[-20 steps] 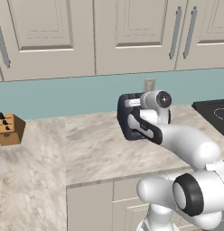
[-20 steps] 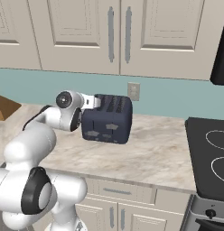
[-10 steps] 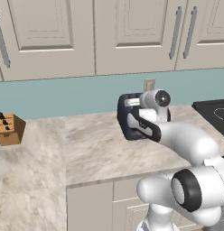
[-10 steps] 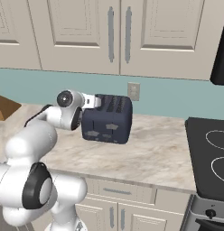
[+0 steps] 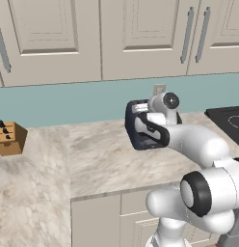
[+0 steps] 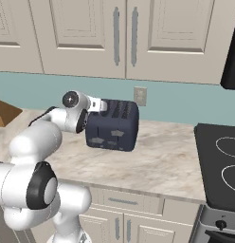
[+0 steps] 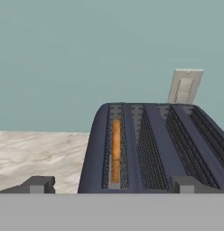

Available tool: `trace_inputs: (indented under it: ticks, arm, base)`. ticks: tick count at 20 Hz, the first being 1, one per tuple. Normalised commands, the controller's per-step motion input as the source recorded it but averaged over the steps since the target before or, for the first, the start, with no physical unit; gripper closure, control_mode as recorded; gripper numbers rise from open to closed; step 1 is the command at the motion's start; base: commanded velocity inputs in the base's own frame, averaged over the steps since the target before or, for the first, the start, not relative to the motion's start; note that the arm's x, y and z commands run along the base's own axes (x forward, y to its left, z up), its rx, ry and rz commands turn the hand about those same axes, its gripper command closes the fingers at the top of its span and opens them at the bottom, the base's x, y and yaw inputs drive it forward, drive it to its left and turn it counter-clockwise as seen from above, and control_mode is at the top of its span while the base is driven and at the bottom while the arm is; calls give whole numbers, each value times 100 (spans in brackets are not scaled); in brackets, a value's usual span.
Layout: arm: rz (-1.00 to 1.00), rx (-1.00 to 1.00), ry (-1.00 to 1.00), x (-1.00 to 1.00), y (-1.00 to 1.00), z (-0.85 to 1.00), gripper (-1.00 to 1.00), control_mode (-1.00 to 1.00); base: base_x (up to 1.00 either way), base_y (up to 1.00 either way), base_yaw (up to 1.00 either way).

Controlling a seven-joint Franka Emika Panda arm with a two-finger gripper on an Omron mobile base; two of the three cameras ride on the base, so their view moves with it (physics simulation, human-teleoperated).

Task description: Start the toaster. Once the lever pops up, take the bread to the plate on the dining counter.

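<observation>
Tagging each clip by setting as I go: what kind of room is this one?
A kitchen, rendered rather than real. A toaster stands on a marbled stone counter under beige wall cabinets, with a black stovetop to one side and a knife block further along.

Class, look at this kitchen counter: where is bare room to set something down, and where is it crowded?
Bare marbled counter stretches between the knife block and the toaster, and again between the toaster and the stovetop. It is crowded at the toaster's left end, where the gripper and the arm close in.
</observation>
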Motion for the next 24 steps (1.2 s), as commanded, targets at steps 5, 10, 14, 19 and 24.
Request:
trace_inputs:
  ticks: [5,10,14,19,24]
  arm:
    - [0,0,5,16,0,-1,-100,-100]
    - [0,0,1,7,0,-7,-100,-100]
    - [0,0,0,0,0,-11,-100,-100]
    - [0,0,0,0,0,-2,-100,-100]
    - [0,0,0,0,-2,0,-100,-100]
  base:
    - [0,0,0]
    - [0,0,0]
    - [0,0,0]
    - [0,0,0]
    - [0,0,0]
